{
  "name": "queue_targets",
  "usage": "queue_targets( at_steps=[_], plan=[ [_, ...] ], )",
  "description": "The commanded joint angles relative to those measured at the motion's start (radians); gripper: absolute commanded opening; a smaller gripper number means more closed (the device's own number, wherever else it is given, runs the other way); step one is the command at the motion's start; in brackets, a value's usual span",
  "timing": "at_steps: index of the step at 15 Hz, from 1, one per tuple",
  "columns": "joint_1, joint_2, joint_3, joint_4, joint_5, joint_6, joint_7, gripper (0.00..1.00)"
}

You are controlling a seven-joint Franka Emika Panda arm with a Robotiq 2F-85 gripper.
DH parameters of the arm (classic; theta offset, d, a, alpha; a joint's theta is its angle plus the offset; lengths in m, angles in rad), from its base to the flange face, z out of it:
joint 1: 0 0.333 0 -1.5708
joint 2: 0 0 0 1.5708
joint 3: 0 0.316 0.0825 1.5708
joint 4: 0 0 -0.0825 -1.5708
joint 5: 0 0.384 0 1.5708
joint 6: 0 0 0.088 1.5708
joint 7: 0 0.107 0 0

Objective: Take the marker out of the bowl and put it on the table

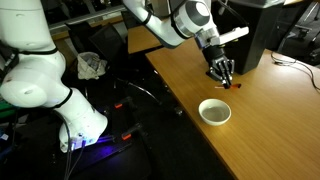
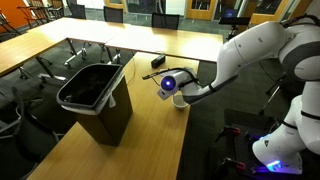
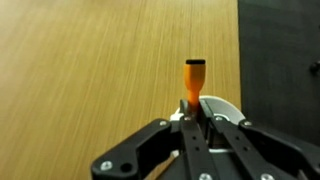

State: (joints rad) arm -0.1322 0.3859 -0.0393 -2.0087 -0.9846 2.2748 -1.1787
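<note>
My gripper is shut on the reddish-orange marker, which sticks out beyond the fingertips over the wooden table. The white bowl shows partly behind the fingers in the wrist view. In an exterior view the gripper hangs low over the table, with the marker's red tip just right of the fingers. The bowl stands apart from it, nearer the table's front edge, and looks empty. In an exterior view the gripper is near the table's edge, with the bowl beside it.
A black box-shaped object stands on the table behind the gripper. A black bin stands on the table in an exterior view. The table's edge runs close to the marker, with dark floor beyond it.
</note>
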Motion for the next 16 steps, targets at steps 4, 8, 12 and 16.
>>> queue_targets(
  at_steps=[4,8,12,16],
  plan=[
    [0.063,-0.01,0.111,-0.055,0.387,-0.079,0.021,0.03],
    [0.135,0.071,0.154,-0.003,0.493,-0.081,0.09,0.03],
    [0.153,0.168,0.174,0.092,0.576,-0.112,0.075,0.31],
    [0.15,0.156,0.157,0.093,0.497,-0.051,0.008,0.6]
  ],
)
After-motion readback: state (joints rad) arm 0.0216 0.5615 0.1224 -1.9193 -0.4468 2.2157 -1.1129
